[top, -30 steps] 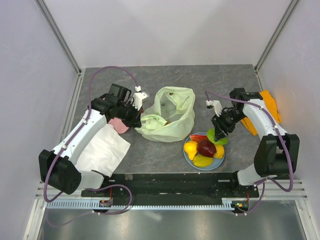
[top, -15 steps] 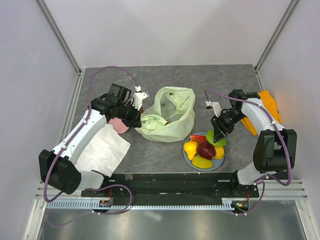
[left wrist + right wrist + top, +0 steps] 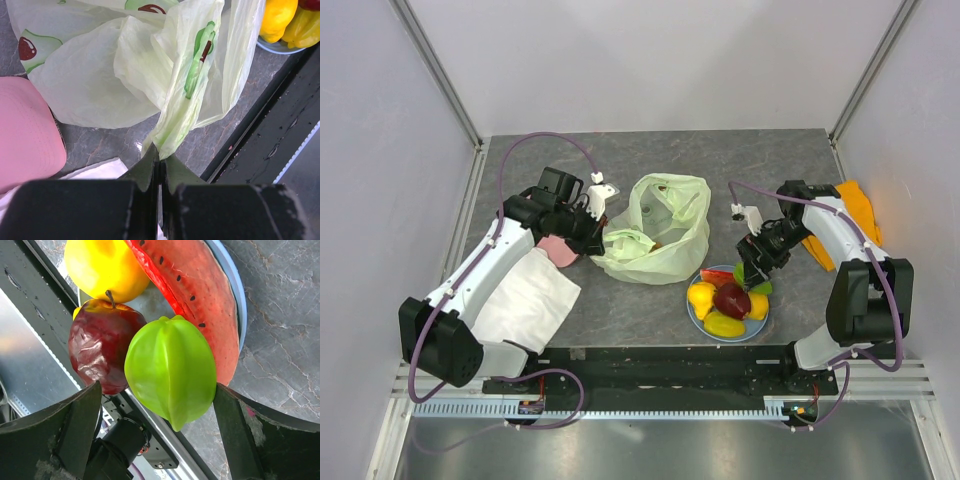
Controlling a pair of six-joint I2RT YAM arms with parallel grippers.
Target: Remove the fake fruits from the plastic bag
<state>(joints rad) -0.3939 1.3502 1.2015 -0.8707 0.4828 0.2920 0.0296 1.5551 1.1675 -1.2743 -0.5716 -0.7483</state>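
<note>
The pale yellow-green plastic bag point(image 3: 655, 230) lies crumpled mid-table with its mouth open upward. My left gripper point(image 3: 592, 236) is shut on a fold of the bag's left edge, shown in the left wrist view point(image 3: 161, 156). Several fake fruits lie on the light-blue plate point(image 3: 694, 314): a yellow one point(image 3: 701, 297), a dark red apple point(image 3: 732, 297), a red watermelon slice point(image 3: 716, 277) and a green starfruit point(image 3: 754, 283). My right gripper point(image 3: 757, 262) is open over the plate's far edge. In the right wrist view its jaws point(image 3: 156, 390) straddle the green starfruit point(image 3: 170, 370) without closing on it.
A white folded cloth point(image 3: 530, 295) and a pink cloth point(image 3: 555, 250) lie left of the bag, under my left arm. An orange cloth point(image 3: 860, 215) lies at the right edge. A black rail point(image 3: 670, 355) runs along the table's near edge, just below the plate.
My right gripper dipped toward the plate and has opened, with the green starfruit still on the plate. The left arm and bag have not moved.
</note>
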